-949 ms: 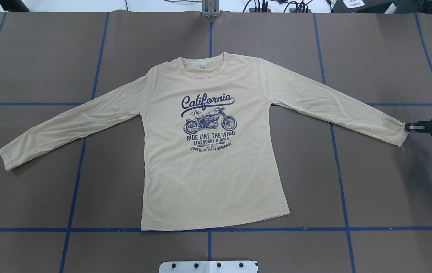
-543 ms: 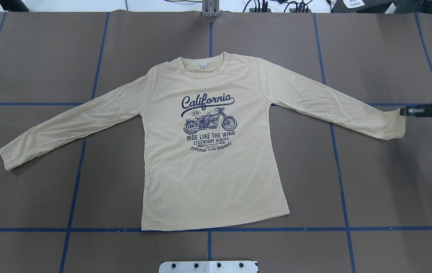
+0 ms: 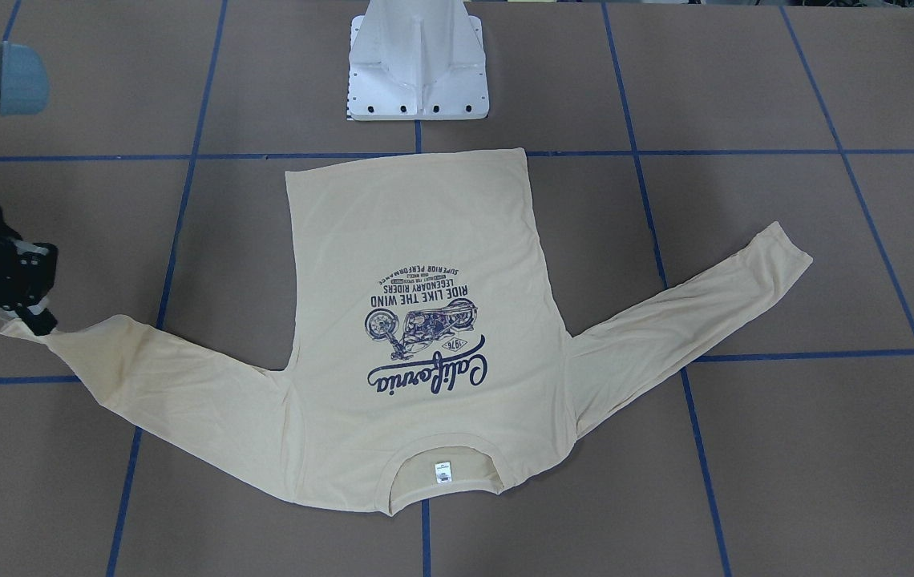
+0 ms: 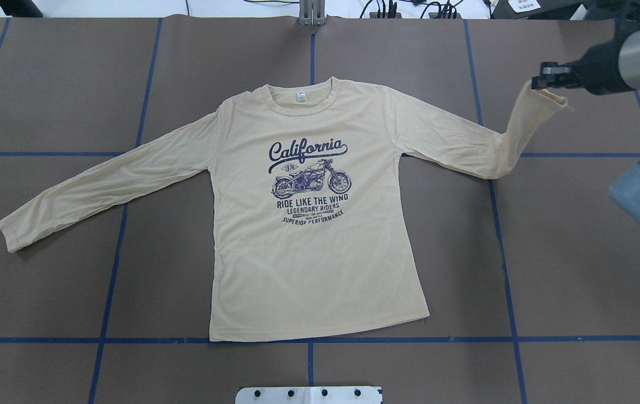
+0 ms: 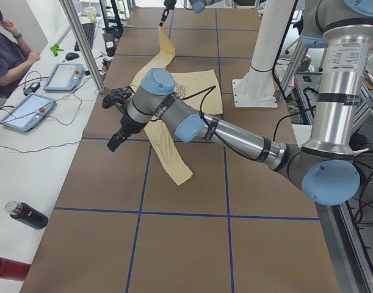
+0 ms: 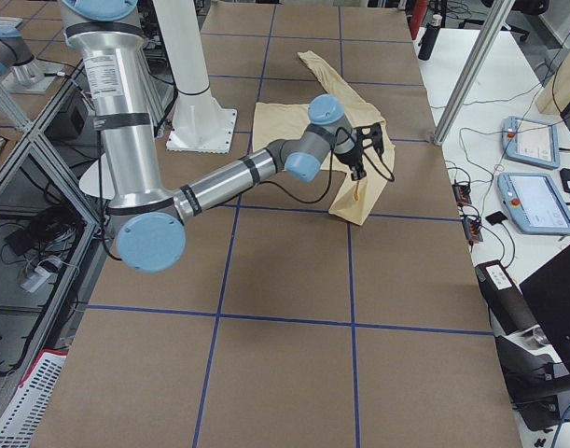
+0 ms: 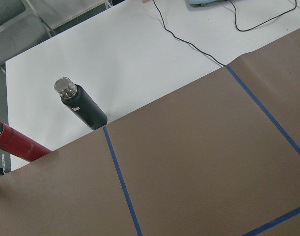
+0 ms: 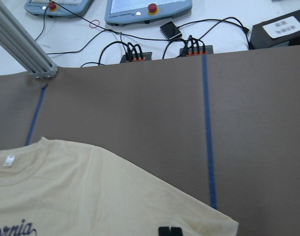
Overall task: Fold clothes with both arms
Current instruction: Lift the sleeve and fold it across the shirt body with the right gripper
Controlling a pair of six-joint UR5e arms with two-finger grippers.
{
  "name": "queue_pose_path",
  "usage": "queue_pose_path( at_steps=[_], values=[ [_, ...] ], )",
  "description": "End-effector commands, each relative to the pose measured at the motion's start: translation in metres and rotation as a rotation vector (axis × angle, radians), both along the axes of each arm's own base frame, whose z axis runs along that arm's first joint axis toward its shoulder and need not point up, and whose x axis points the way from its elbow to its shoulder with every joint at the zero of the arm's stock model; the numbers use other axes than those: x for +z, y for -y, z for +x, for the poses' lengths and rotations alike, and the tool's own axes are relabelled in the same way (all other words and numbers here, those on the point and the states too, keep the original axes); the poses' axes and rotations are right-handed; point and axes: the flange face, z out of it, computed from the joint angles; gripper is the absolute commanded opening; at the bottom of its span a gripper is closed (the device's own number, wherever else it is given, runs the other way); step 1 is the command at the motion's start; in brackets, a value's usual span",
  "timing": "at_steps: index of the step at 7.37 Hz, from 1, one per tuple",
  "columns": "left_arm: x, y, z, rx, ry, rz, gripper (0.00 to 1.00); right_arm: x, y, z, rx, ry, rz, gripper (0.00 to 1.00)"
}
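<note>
The cream long-sleeved T-shirt (image 4: 309,252) lies flat with its print up and its collar on the far side of the table. My right gripper (image 4: 542,79) is shut on the cuff of the sleeve (image 4: 528,120) on my right side and holds it above the table. That sleeve bends upward at the forearm. The front-facing view shows the same gripper (image 3: 34,316) pinching the cuff. The other sleeve (image 4: 101,188) rests flat. My left gripper (image 5: 116,139) shows only in the exterior left view, raised near that sleeve, and I cannot tell whether it is open or shut.
The white pedestal base (image 3: 417,64) stands at the near table edge. Blue tape lines cross the brown table (image 4: 578,269). A black flask (image 7: 81,105) and a red cylinder (image 7: 17,145) stand on the white side bench. A person (image 5: 9,55) sits by teach pendants (image 5: 27,110).
My right gripper has lifted the sleeve cuff off the table and carried it toward the far side and inward. The outer sleeve now hangs bent below it. The shirt's body has not moved.
</note>
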Motion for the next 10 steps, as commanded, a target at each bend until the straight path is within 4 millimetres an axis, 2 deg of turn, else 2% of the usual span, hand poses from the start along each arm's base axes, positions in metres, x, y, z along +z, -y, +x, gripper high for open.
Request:
queue_pose_path(
  at_steps=[1,2,3,4,5,6,8,9,10],
  values=[
    [0.005,0.001,0.0,-0.001,0.0,-0.01,1.0,-0.13,0.0,-0.114,0.092,-0.056,-0.016,0.0],
    [0.005,0.002,0.0,-0.001,0.0,-0.011,1.0,-0.171,0.001,-0.163,0.153,-0.025,-0.045,0.0],
    [0.006,0.001,0.0,-0.001,0.0,-0.013,1.0,-0.212,0.014,-0.219,0.219,-0.024,-0.05,0.0],
    [0.007,0.001,0.0,-0.001,0.0,-0.016,1.0,-0.257,0.039,-0.279,0.259,-0.041,-0.086,0.0],
    [0.008,0.002,0.0,-0.001,0.0,-0.017,1.0,-0.299,0.052,-0.327,0.28,-0.055,-0.124,0.0],
    [0.008,0.002,0.0,-0.002,-0.002,-0.022,1.0,-0.326,0.046,-0.362,0.299,-0.072,-0.126,0.0],
    [0.008,0.002,0.0,-0.003,-0.003,-0.023,1.0,-0.352,0.027,-0.4,0.284,-0.099,-0.121,0.0],
    [0.01,0.003,0.0,-0.004,-0.003,-0.029,1.0,-0.374,0.025,-0.419,0.302,-0.107,-0.144,0.0],
    [0.013,0.004,0.0,-0.004,-0.003,-0.033,1.0,-0.386,0.016,-0.429,0.291,-0.101,-0.147,0.0]
  ],
)
